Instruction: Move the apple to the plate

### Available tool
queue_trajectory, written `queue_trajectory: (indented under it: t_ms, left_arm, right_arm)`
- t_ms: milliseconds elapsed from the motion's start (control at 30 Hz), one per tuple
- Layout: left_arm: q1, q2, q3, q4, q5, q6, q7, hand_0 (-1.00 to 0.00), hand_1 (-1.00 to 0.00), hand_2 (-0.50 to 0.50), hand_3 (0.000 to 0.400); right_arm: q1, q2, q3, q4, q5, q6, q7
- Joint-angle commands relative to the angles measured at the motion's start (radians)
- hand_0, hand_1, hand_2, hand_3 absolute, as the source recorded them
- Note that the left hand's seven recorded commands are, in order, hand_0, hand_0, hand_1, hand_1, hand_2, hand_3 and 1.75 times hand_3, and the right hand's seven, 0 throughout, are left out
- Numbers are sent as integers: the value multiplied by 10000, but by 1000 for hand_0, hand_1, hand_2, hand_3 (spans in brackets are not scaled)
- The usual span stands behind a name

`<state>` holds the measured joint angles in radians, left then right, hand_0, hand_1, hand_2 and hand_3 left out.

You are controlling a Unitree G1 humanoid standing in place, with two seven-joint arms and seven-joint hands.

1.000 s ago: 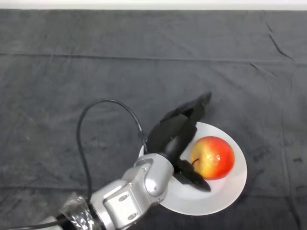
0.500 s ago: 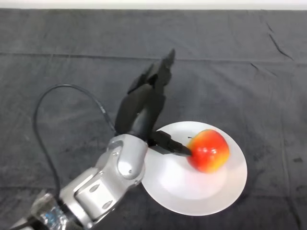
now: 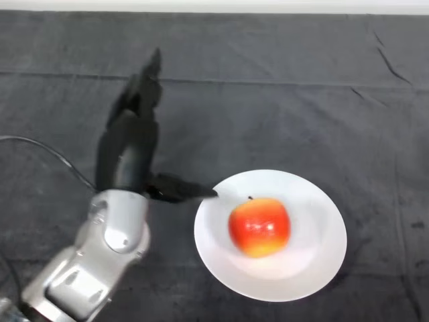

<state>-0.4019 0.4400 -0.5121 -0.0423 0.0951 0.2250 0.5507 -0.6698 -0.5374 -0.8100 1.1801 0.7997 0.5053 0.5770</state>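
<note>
A red and yellow apple (image 3: pixel 259 226) lies on its side, stem toward the far edge, in the middle of a white plate (image 3: pixel 315 268) at the lower right of the head view. My left hand (image 3: pixel 129 151) is well to the left of the plate, over the dark cloth, open with its fingers straight and pointing toward the far edge. Its thumb (image 3: pixel 179 189) sticks out to the right, its tip just short of the plate's left rim. The hand holds nothing.
A dark wrinkled cloth (image 3: pixel 301 100) covers the whole table. A pale strip (image 3: pixel 214 5) runs along the table's far edge.
My hand has let go of the apple and swung left and away from the plate. The apple rolled from the plate's right side to its middle and lies on its side, stem toward the far edge.
</note>
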Motion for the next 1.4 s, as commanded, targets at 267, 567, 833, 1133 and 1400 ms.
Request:
queue_trajectory:
  t_ms: [267,567,833,1133,1400]
  left_arm:
    - [1438,899,2049,-1519,-41,-265,281,0,0,0,0]
    - [2632,1126,3881,-2000,-360,-779,436,0,0,0,0]
    - [3431,1148,5481,-2574,-712,-854,470,0,0,0,0]
    - [4094,961,6934,-3055,-934,-959,541,0,0,0,0]
    - [4586,815,8092,-3378,-1127,-1095,496,0,0,0,0]
  right_arm:
    - [241,-450,-166,23,-63,4,52]
    - [249,-440,-165,0,-63,4,42]
    - [255,-434,-164,-16,-63,4,34]
    - [258,-430,-165,-26,-62,6,28]
    - [259,-430,-166,-29,-60,8,26]
